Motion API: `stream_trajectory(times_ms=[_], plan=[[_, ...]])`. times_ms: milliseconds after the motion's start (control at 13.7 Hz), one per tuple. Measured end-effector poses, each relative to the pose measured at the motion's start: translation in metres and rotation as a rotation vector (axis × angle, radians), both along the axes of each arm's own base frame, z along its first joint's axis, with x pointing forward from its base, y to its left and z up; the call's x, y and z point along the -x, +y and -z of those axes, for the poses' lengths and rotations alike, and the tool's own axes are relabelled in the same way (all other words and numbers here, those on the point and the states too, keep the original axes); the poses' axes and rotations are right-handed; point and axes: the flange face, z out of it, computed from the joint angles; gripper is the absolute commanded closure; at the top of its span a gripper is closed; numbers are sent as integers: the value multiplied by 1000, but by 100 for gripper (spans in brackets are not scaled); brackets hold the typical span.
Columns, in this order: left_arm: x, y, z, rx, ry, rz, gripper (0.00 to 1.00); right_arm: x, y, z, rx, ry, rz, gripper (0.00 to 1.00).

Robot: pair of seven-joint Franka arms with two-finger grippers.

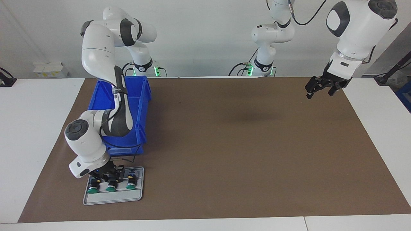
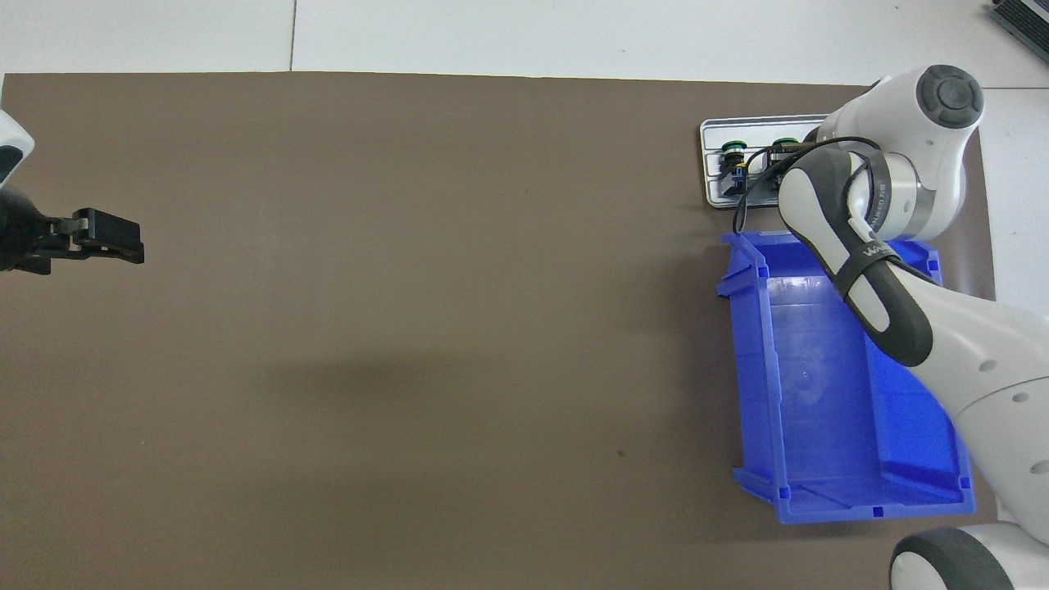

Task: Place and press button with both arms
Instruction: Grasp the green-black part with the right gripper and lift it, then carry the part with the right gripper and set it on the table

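Observation:
Three green-capped buttons lie side by side on a grey tray (image 1: 112,199) (image 2: 758,124), caps pointing away from the robots. The middle button (image 1: 111,187) (image 2: 784,144) has my right gripper (image 1: 108,175) low over its blue-and-yellow end, right at the black body. I cannot see whether the gripper touches it. The right wrist hides the gripper from overhead. The outer buttons (image 1: 93,189) (image 1: 130,185) lie untouched, and one of them (image 2: 732,149) shows from overhead. My left gripper (image 1: 320,91) (image 2: 123,242) hangs open and empty, high over the mat's edge at the left arm's end, where the arm waits.
A blue bin (image 1: 141,96) (image 2: 819,369), with nothing in it, stands beside the tray, nearer to the robots, under the right arm's forearm. A brown mat (image 1: 240,144) covers the table between the two grippers.

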Motion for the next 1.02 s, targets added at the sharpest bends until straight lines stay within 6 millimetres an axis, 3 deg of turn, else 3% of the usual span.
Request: stream_trajectory(times_ms=[73,146,292,657,803,1022], plan=[[0,0,0,0,0,0,0,0,0,-3,-3,-5,6,98],[0,0,0,0,0,0,0,-1,1,-10,-10,-14,31,100],[0,0,0,0,0,0,0,0,4,-31,-24,-32,95,100],[0,0,0,0,0,0,0,14,18,-106,-58,-28,259,100],[0,0,0,0,0,0,0,21,43,-127,-78,-17,351,100],[0,0,0,0,0,0,0,30,102,-139,-115,3,538,100]])
